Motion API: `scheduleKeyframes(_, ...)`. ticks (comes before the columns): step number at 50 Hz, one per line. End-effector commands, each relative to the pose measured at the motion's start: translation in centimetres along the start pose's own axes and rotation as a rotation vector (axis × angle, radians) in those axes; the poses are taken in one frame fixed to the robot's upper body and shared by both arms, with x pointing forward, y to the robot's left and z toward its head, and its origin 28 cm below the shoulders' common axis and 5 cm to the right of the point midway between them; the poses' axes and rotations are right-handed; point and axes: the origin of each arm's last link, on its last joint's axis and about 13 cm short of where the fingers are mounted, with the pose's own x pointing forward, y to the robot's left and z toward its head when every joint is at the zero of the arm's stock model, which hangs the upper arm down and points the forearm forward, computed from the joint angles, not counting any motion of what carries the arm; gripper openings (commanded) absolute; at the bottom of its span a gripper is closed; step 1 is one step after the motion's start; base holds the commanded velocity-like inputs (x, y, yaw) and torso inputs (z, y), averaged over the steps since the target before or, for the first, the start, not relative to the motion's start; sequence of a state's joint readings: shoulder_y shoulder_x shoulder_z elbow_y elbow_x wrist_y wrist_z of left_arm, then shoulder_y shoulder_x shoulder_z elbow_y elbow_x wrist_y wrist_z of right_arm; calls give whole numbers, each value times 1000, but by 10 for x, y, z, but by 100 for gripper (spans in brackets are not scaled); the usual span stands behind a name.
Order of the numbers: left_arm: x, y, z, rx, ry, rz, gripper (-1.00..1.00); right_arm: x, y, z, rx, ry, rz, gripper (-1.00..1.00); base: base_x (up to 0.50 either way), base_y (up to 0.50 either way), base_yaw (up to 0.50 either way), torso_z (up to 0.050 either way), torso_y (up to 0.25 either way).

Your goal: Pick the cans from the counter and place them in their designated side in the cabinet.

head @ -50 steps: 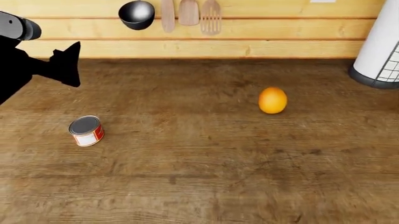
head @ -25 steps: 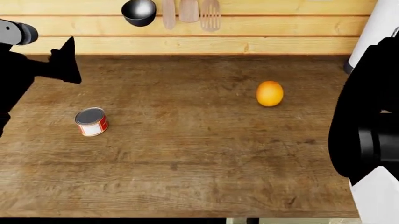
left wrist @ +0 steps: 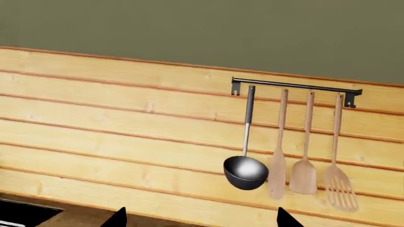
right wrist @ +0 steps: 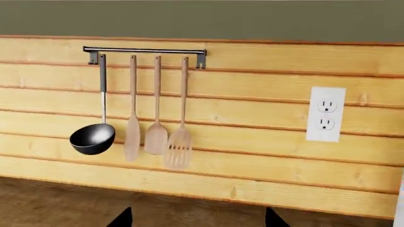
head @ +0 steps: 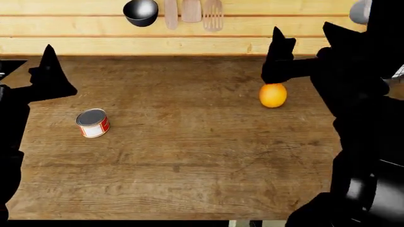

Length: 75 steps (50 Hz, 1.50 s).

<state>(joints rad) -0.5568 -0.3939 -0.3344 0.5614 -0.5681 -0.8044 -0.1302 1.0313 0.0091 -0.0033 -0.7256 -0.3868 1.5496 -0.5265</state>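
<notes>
My right arm has swung in over the far right, and its gripper [head: 296, 45] now hangs open above the orange [head: 273, 95]. My left gripper [head: 49, 75] is open too. The short can [head: 92, 123] stands on the counter [head: 189, 161], near left.

My head camera looks steeply down over the counter [head: 189, 161], front edge at the bottom, plank wall [head: 252, 28] at the top. My left wrist camera sits low, facing that wall [left wrist: 94, 132] level-on, ladle [left wrist: 245, 172] and wooden utensils fairly near. My right wrist camera faces the same wall [right wrist: 252, 142], showing the same rail [right wrist: 145, 50] plus an outlet [right wrist: 326, 114]. All three views share that ladle [head: 140, 12] [right wrist: 92, 138].
</notes>
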Motion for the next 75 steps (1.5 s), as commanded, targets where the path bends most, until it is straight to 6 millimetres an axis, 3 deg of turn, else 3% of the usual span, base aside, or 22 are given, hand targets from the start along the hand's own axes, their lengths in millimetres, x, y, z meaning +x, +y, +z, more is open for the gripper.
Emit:
scheduleKeyframes(1, -33, -1, -19, -53, 37, 42, 100, -66, 21, -73, 67, 43, -89, 100, 0, 0, 0, 0, 0)
scheduleKeyframes(6, -37, -1, -24, -43, 56, 34, 100, -71, 28, -98, 94, 96, -95, 100, -1, 395, 0, 0, 0)
scheduleKeyframes(12, -39, 0, -25, -36, 58, 34, 100, -69, 32, -108, 103, 122, -91, 100, -1, 500, 0, 0, 0)
scheduleKeyframes(51, -44, 0, -36, 14, 96, -3, 100, -59, 35, -119, 115, 168, -58, 100, -1, 500, 0, 0, 0)
scheduleKeyframes(64, -46, 0, -40, 26, 99, -12, 100, -39, 38, -115, 4, 256, 90, 100, 0, 0, 0, 0, 0)
scheduleKeyframes(75, -46, 0, -42, 28, 102, -14, 100, -18, 38, -105, 21, 336, 179, 100, 0, 0, 0, 0, 0)
